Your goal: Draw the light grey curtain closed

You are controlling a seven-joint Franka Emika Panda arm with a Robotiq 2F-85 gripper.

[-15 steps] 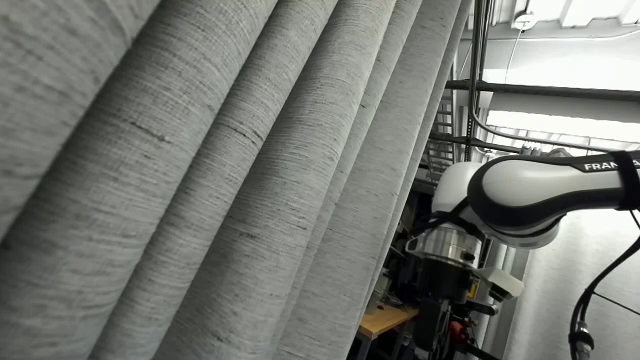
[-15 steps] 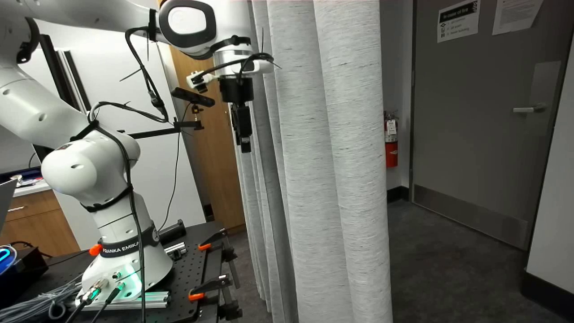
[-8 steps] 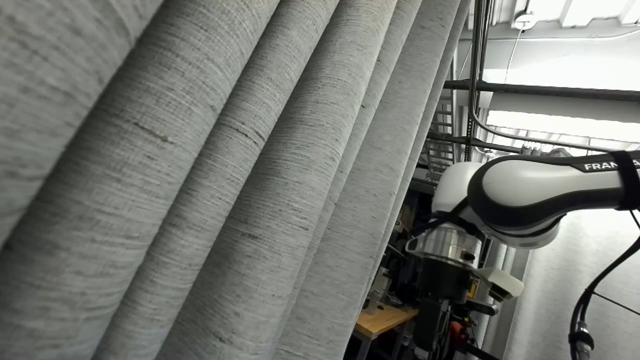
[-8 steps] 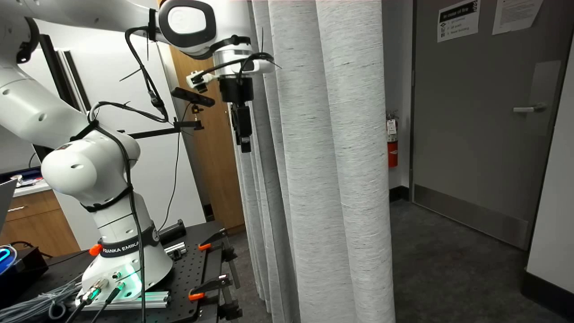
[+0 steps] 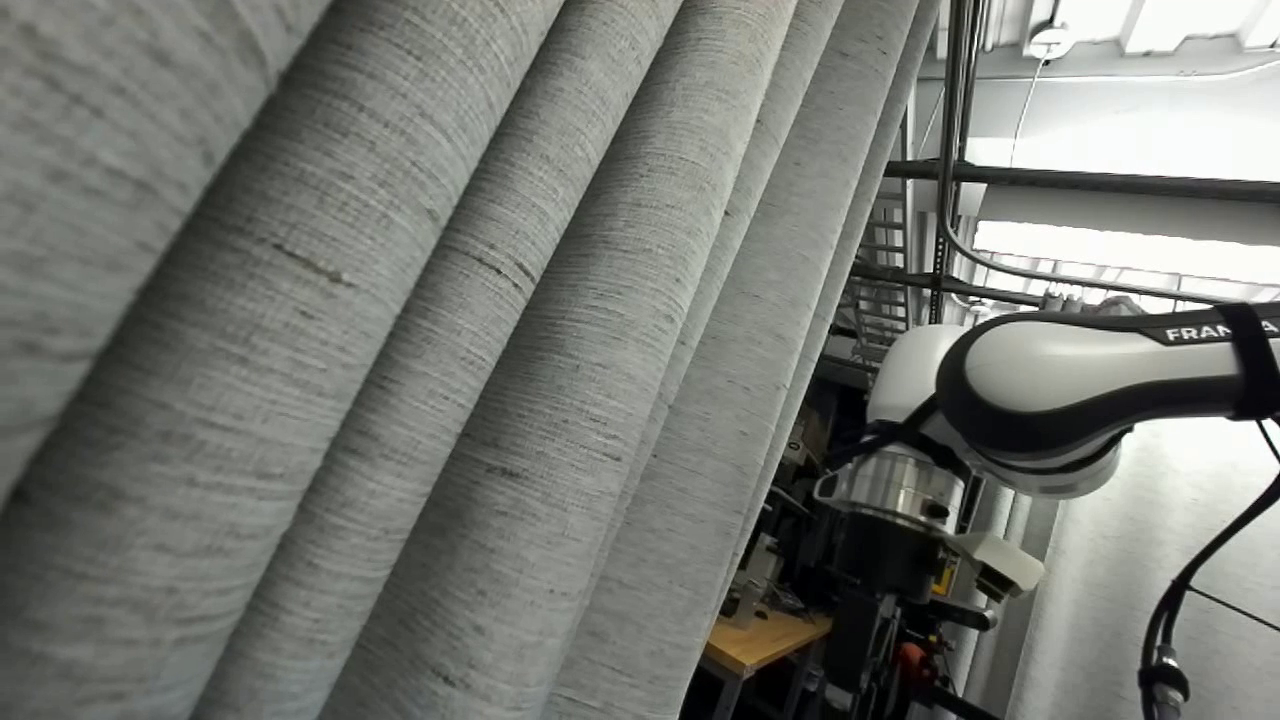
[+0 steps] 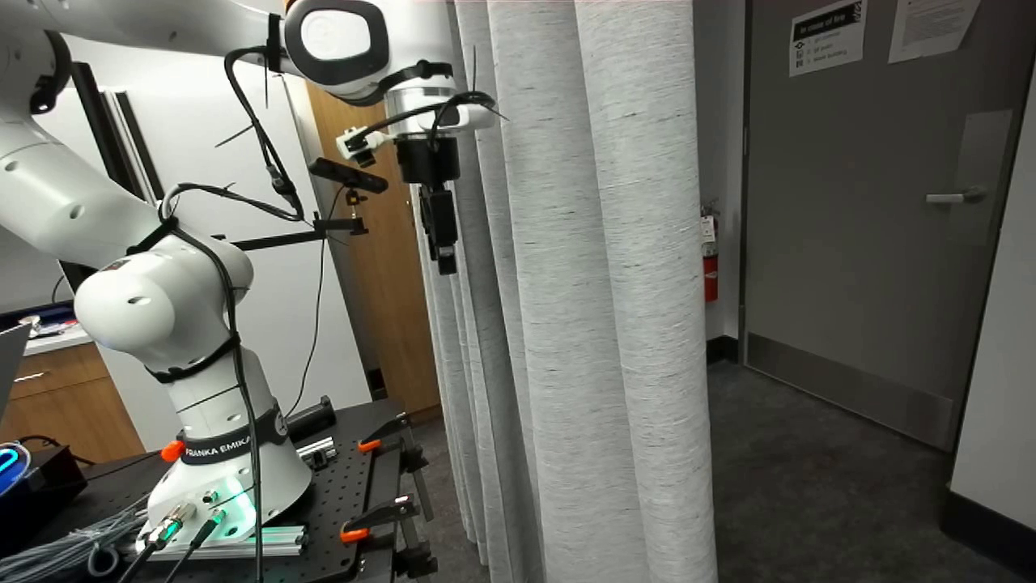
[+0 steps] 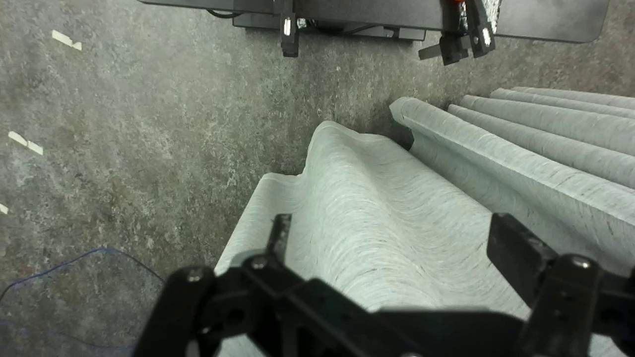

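Observation:
The light grey curtain hangs in deep vertical pleats beside the arm. It fills most of an exterior view. In that view a gap shows between its edge and my gripper. In an exterior view my gripper points down in front of the curtain's left folds. In the wrist view the curtain runs below and between the spread jaws of my gripper. The jaws are wide apart and no fabric is pinched. I cannot tell whether a finger touches the cloth.
A black table with clamps carries the robot base; its edge shows in the wrist view. A camera on a bracket stands near the gripper. A door and a fire extinguisher are behind the curtain. A wooden desk stands beyond.
The curtain's free edge has shifted slightly right in an exterior view, covering a little more of the fire extinguisher. The gripper has moved very slightly right; the arm is nearly still.

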